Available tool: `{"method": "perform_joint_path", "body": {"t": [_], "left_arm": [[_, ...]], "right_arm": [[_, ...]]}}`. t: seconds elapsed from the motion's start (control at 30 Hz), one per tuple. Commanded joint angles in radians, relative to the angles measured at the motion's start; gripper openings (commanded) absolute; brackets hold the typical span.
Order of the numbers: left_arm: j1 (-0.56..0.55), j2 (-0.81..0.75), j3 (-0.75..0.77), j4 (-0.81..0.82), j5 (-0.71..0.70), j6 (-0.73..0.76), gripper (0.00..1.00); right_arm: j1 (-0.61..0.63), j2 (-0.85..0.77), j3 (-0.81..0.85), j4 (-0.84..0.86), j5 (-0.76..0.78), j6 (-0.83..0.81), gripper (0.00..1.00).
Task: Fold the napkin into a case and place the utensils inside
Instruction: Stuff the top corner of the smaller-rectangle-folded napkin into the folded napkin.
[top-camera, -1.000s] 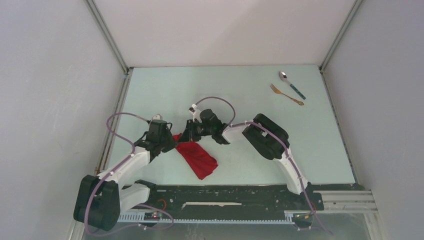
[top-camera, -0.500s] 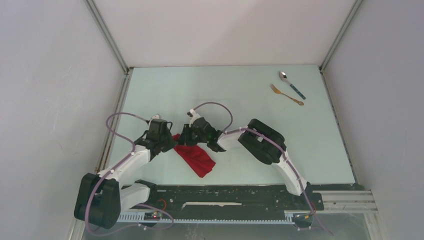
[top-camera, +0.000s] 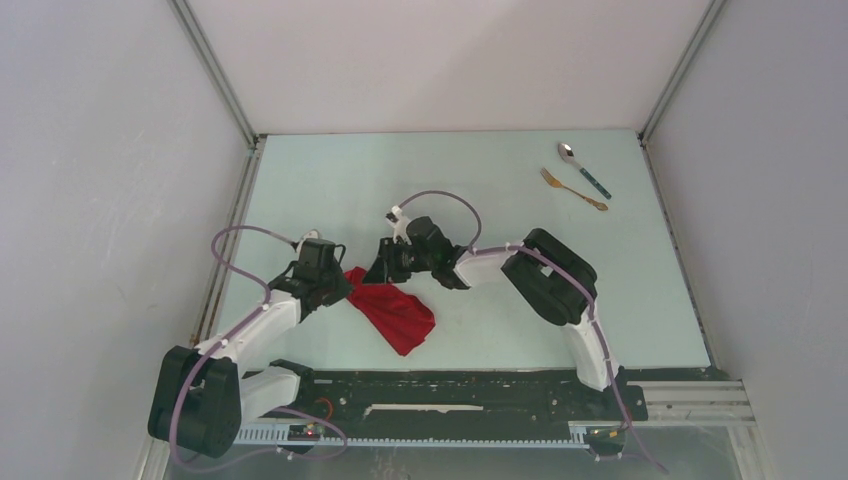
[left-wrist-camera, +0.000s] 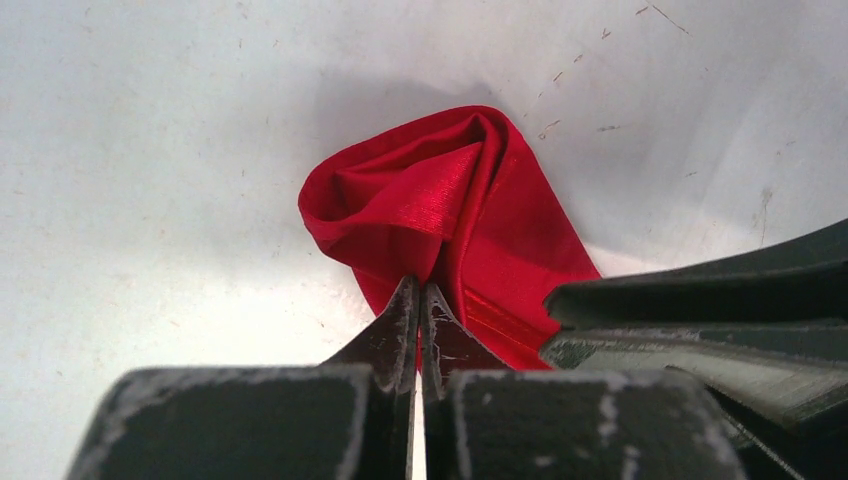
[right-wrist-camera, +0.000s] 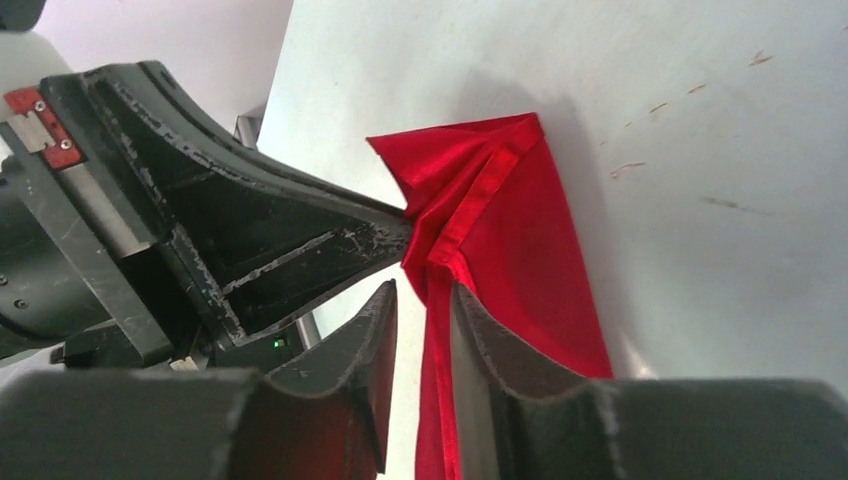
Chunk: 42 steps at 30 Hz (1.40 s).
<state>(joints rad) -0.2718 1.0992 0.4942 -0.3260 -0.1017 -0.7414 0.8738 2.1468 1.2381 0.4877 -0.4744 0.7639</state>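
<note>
The red napkin (top-camera: 397, 313) lies crumpled and partly folded on the table, near the front and left of centre. My left gripper (top-camera: 346, 281) is shut on its upper left corner; in the left wrist view the tips (left-wrist-camera: 420, 291) pinch a fold of the napkin (left-wrist-camera: 440, 195). My right gripper (top-camera: 379, 272) is just right of it, jaws slightly apart, with a hemmed edge of the napkin (right-wrist-camera: 520, 220) running between the fingers (right-wrist-camera: 425, 297) against the right one. The spoon (top-camera: 585, 168) with a teal handle and the gold fork (top-camera: 573, 188) lie at the far right.
Both grippers nearly touch over the napkin's corner; the left gripper's fingers (right-wrist-camera: 300, 250) fill the left of the right wrist view. Metal frame rails (top-camera: 228, 235) run along the table's left and right edges. The base rail (top-camera: 450, 385) runs along the front.
My right gripper dipped toward the napkin's corner, then drew back up and to the right. The napkin's top edge shifted slightly. The left gripper held still.
</note>
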Motion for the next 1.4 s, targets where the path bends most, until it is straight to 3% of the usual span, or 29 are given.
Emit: {"method": "perform_joint_path", "body": {"t": [0.0, 0.1, 0.47, 0.57, 0.7, 0.83, 0.9, 1.03, 1.13, 1.37], "left_arm": [[-0.005, -0.023, 0.023, 0.007, -0.002, 0.014, 0.0], [-0.004, -0.032, 0.024, 0.008, 0.006, 0.018, 0.0], [-0.005, -0.029, 0.026, 0.035, 0.055, 0.005, 0.0], [-0.004, -0.007, 0.015, 0.058, 0.076, -0.026, 0.0], [-0.004, -0.025, 0.012, 0.03, 0.021, -0.043, 0.0], [-0.003, -0.031, -0.01, 0.045, -0.02, -0.054, 0.0], [-0.001, -0.005, 0.009, 0.037, -0.01, -0.049, 0.0], [0.0, 0.004, 0.036, 0.032, -0.018, -0.045, 0.0], [0.006, 0.033, 0.058, 0.017, -0.01, -0.032, 0.0], [0.02, 0.104, 0.107, -0.026, 0.027, -0.041, 0.03]], "right_arm": [[0.01, 0.0, 0.003, 0.066, -0.058, 0.003, 0.31], [0.016, 0.033, 0.026, 0.076, -0.058, 0.015, 0.26], [0.078, 0.228, 0.195, 0.125, -0.011, 0.054, 0.23], [0.094, 0.265, 0.278, 0.068, 0.101, 0.028, 0.2], [0.084, 0.165, 0.143, 0.07, 0.286, 0.02, 0.21], [0.057, 0.158, 0.152, 0.147, 0.198, 0.084, 0.24], [0.052, 0.19, 0.216, 0.115, 0.162, 0.097, 0.27], [0.058, 0.269, 0.257, 0.209, 0.082, 0.138, 0.31], [0.074, 0.28, 0.262, 0.198, 0.1, 0.14, 0.32], [0.078, 0.318, 0.282, 0.151, 0.201, 0.186, 0.23]]}}
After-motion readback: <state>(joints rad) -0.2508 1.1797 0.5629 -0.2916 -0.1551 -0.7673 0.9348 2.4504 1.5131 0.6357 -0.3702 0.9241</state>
